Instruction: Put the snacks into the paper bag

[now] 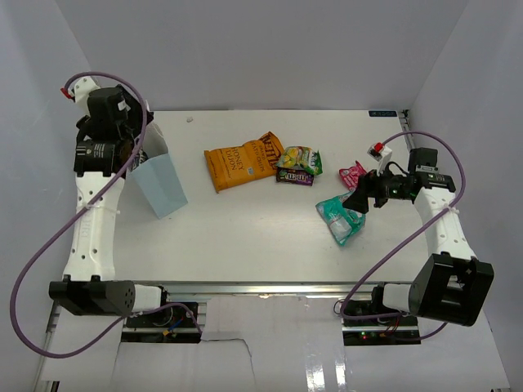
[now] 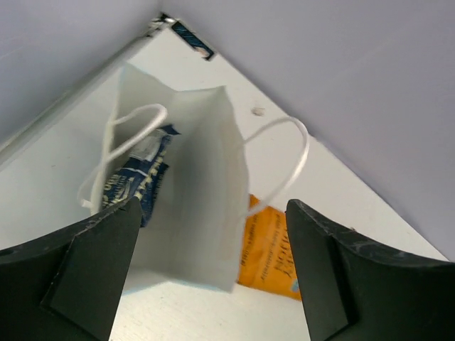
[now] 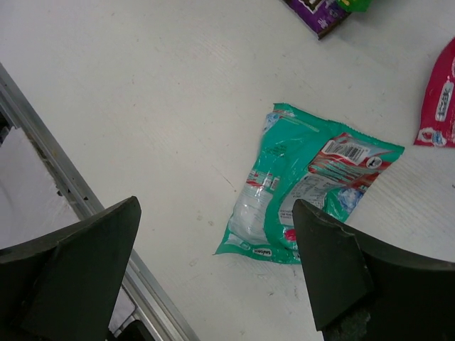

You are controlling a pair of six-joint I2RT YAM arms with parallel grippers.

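Note:
The light-blue paper bag [image 1: 164, 186] stands upright at the left. My left gripper [image 1: 128, 122] hangs open and empty just above its mouth. In the left wrist view [image 2: 213, 284] the bag's white inside [image 2: 195, 192] holds the dark blue chip bag [image 2: 135, 181]. The orange bag [image 1: 241, 160] lies mid-table and shows past the bag [image 2: 274, 252]. The yellow-green packet [image 1: 299, 156], dark purple packet [image 1: 294, 175] and pink packet [image 1: 351, 173] lie to its right. My right gripper [image 1: 358, 202] is open above the teal bag [image 1: 341, 217], which lies flat on the table.
White string handles [image 2: 284, 163] stand up from the bag's rim. The table's near metal edge [image 3: 78, 206] runs in front of the teal bag. The pink packet [image 3: 439, 99] and purple packet [image 3: 318, 13] lie beyond the teal bag. Walls close in on three sides.

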